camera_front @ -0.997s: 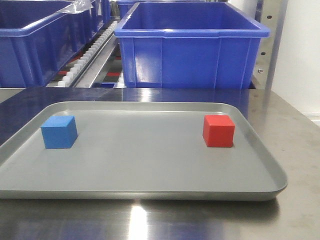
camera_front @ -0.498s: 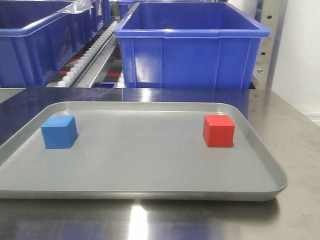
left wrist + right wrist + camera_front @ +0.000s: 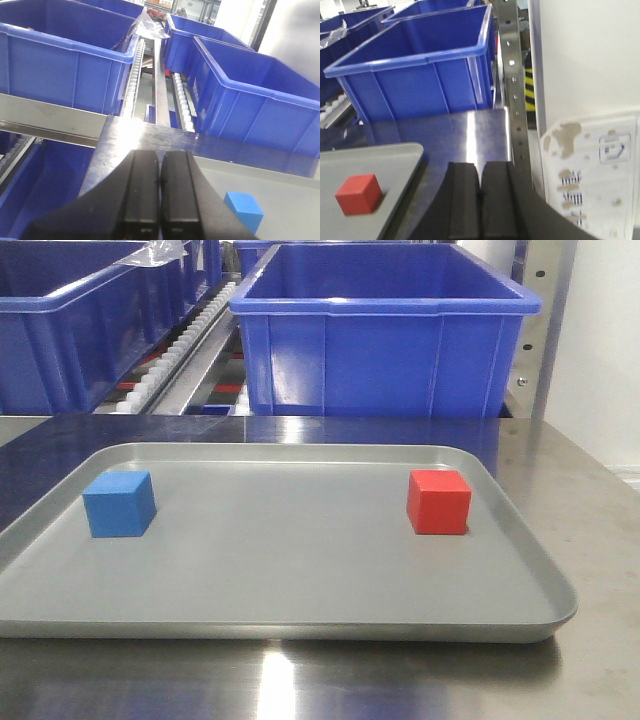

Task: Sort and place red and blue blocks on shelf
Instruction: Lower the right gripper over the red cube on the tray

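Both blocks sit flat on the tray [image 3: 300, 628], nothing picked yet: blue block [image 3: 119, 504] at the left side, red block [image 3: 438, 502] at the right, well apart, each near its own arm. Left jaws are pressed together with nothing between them, same for the right jaws; both hang back off the tray. Risks, as a judgement: the jaws must spread before any reach, or the closed tips would just shove a block across the smooth tray. The raised tray rim could catch a low approach, and the tray may slide on the steel bench [image 3: 590, 540]. A pinch across corners instead of flat faces could spin a cube out. At the shelf, the roller track [image 3: 185, 345] looks bad for a small cube, which could roll or drop between rollers, and the bins [image 3: 380, 350] fill most of the space. Orientation: these are cubes, so no long axis. Red faces the front camera almost square-on; blue is turned slightly, with a sliver of its right side showing. Top faces are level.
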